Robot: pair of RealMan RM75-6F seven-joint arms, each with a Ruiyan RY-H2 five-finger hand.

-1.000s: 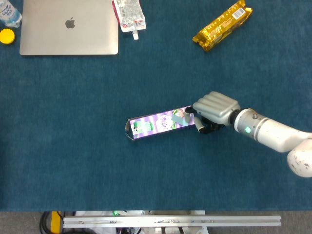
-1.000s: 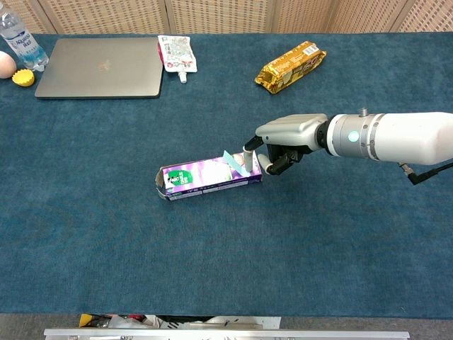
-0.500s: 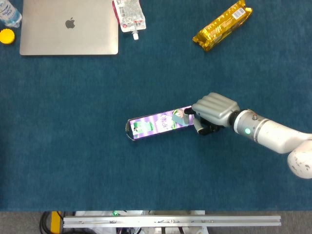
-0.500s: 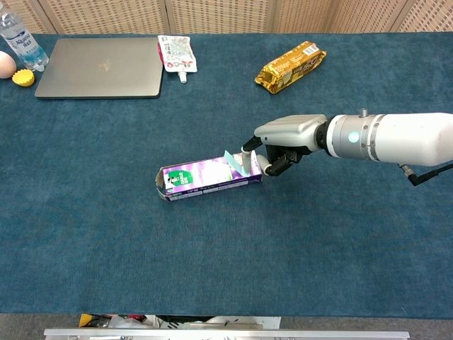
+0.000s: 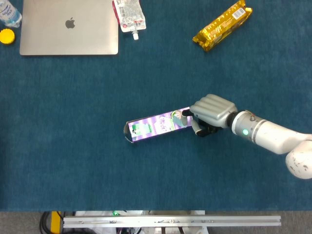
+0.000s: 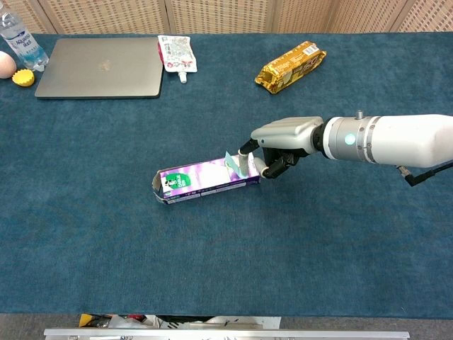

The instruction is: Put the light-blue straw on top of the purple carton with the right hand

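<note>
The purple carton [image 5: 151,127] [image 6: 198,181] lies on its side in the middle of the blue table, long axis left to right. My right hand [image 5: 210,113] [image 6: 283,138] hovers at its right end, palm down, fingers curled. Its fingertip presses the short light-blue straw [image 5: 177,117] [image 6: 233,165], which stands tilted over the carton's right end and touches its upper face. The left hand shows in neither view.
A closed laptop [image 5: 68,27] [image 6: 99,67] and a white pouch [image 5: 129,14] lie at the back left. A water bottle [image 6: 20,41], a yellow cap [image 5: 7,35] and an egg-like ball [image 6: 6,65] sit at the far left corner. A gold snack pack [image 5: 222,25] lies back right.
My right hand has crept a little to the left with the straw, and the carton has slid slightly left with it.
</note>
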